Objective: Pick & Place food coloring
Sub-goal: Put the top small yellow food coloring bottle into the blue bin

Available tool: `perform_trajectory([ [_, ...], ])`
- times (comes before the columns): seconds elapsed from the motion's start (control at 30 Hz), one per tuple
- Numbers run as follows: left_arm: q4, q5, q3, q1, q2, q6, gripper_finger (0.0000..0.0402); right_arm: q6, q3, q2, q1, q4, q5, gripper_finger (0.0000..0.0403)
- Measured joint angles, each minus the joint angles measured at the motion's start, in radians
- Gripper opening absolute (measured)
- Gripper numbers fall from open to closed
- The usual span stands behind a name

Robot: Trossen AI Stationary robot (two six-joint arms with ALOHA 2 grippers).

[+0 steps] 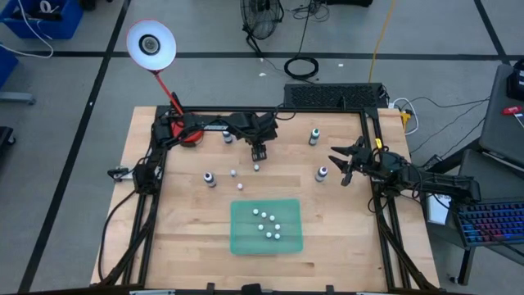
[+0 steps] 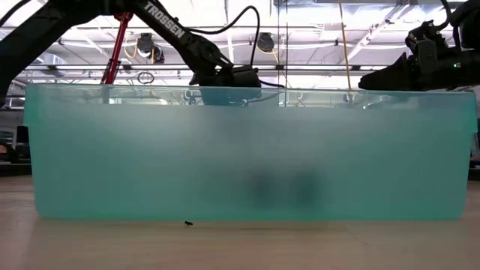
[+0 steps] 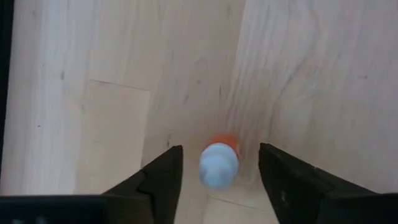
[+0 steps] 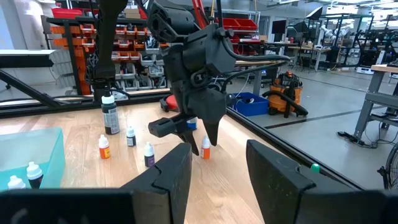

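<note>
Bottles already in the green bin [image 1: 237, 215]: I count about six white caps [image 1: 268, 224] clustered inside it, so the job looks past its midpoint. Left on the table, by the high view: a small bottle [image 1: 257, 167] under my left gripper [image 1: 259, 154], another [image 1: 233, 173] close by, one [image 1: 240, 186] nearer the bin, and larger dark bottles at [image 1: 210, 179], [image 1: 322, 173], [image 1: 313, 136] and [image 1: 228, 135], which may not be mine to move. Left wrist view shows my fingers [image 3: 163, 177] partly open, straddling an upright orange bottle [image 3: 219, 163] with a white cap; gaps on both sides, nothing gripped yet. Judgement: this is the approach-and-close step on that bottle. My right gripper [image 1: 345, 164] waits over the table's right side near a dark bottle, fingers [image 4: 177, 174] partly apart and holding nothing. Right wrist view confirms the orange bottle [image 4: 206, 148] standing on the wood beneath the left gripper [image 4: 198, 144], with three more small ones [image 4: 104, 147], [image 4: 130, 137], [image 4: 149, 154] beyond.
</note>
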Motion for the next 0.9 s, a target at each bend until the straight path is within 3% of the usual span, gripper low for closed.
perform_trajectory([
  [0.37, 0.005, 0.008, 0.000, 0.001, 0.000, 0.003, 0.0067, 0.000, 0.000, 0.000, 0.000, 0.000, 0.000, 0.0141],
  [0.57, -0.079, 0.064, 0.000, -0.074, -0.086, 0.071, 0.0067, 0.000, 0.000, 0.000, 0.000, 0.000, 0.000, 0.0141],
  [0.73, -0.197, -0.071, 0.000, -0.236, -0.220, 0.065, 0.0067, 0.000, 0.000, 0.000, 0.000, 0.000, 0.000, 0.0141],
  [0.9, -0.207, -0.093, 0.002, -0.449, -0.338, -0.075, 0.0067, 0.000, 0.000, 0.000, 0.000, 0.000, 0.000, 0.0141],
])
